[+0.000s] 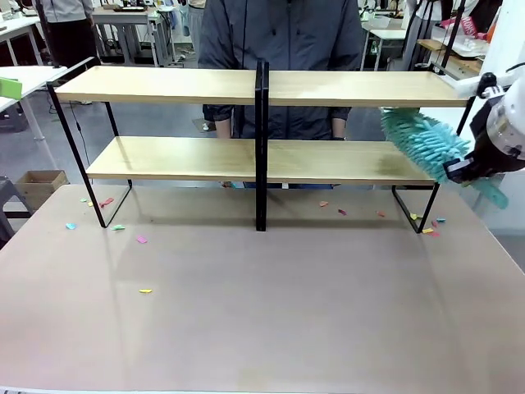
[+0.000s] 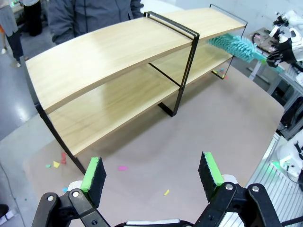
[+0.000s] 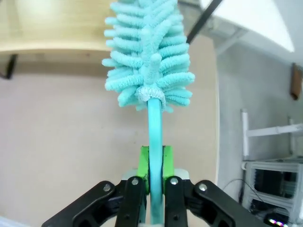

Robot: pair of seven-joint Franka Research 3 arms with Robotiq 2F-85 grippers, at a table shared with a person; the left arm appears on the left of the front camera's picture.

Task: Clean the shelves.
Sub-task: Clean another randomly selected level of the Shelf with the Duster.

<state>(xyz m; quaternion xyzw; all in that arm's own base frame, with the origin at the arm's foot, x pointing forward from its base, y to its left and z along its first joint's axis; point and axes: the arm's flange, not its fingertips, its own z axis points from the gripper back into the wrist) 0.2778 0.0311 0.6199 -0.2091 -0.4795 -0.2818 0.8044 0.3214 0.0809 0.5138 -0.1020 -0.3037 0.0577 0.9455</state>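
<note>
The shelves (image 1: 261, 148) stand on the beige tabletop (image 1: 262, 320), and a person (image 1: 279, 33) stands just behind them. The right gripper (image 3: 155, 163) has its two green pads squeezed tight on the thin handle of a fluffy teal duster (image 3: 149, 52). The duster's head is at the right end of the shelves, between the top board (image 1: 164, 84) and the lower board (image 1: 180, 158). It is hard to tell if the fluff touches the wood. The left gripper (image 2: 151, 172) hangs in front of the left half of the shelves with its fingers wide apart and nothing in them.

Little coloured paper bits (image 1: 142, 240) lie on the tabletop in front of the shelves and under them. Both boards look bare, so the job seems well along, or it is on its last part.

Some things could go wrong. The handle is thin and smooth, so it could twist or slip in the pads if the head pushes hard on a board. The head is near the black frame (image 1: 410, 209) at the right end, so a fast sweep could hit it and shove the shelves toward the person.
</note>
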